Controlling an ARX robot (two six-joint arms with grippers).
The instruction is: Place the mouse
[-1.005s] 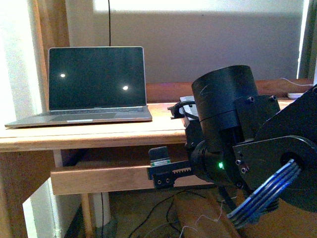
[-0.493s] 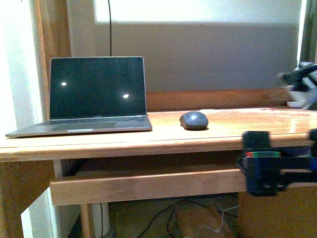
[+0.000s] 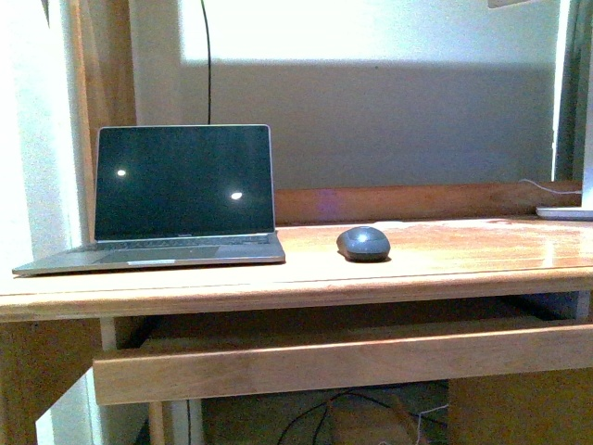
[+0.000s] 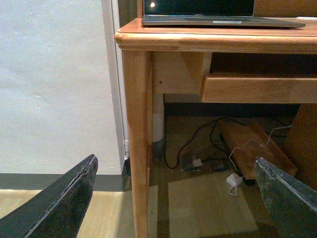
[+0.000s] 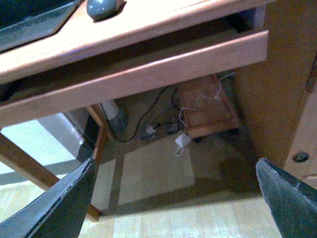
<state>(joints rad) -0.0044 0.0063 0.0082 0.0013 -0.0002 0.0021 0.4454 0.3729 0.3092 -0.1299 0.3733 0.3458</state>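
My left gripper (image 4: 173, 198) is spread wide and empty, low beside the desk (image 4: 208, 39) leg. My right gripper (image 5: 173, 198) is also spread and empty, below the desk's front rail. The mouse (image 3: 363, 243) sits on the desk, near the laptop (image 3: 176, 199), on its right.

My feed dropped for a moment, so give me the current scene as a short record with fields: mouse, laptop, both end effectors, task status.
mouse: dark grey mouse flat on the wooden desk, right of the laptop, apart from it
laptop: open laptop, screen dark, at the desk's left end
left end effector: open, empty, low beside the desk leg
right end effector: open, empty, below the desk's edge
task status: mouse appears placed, nothing gripping it
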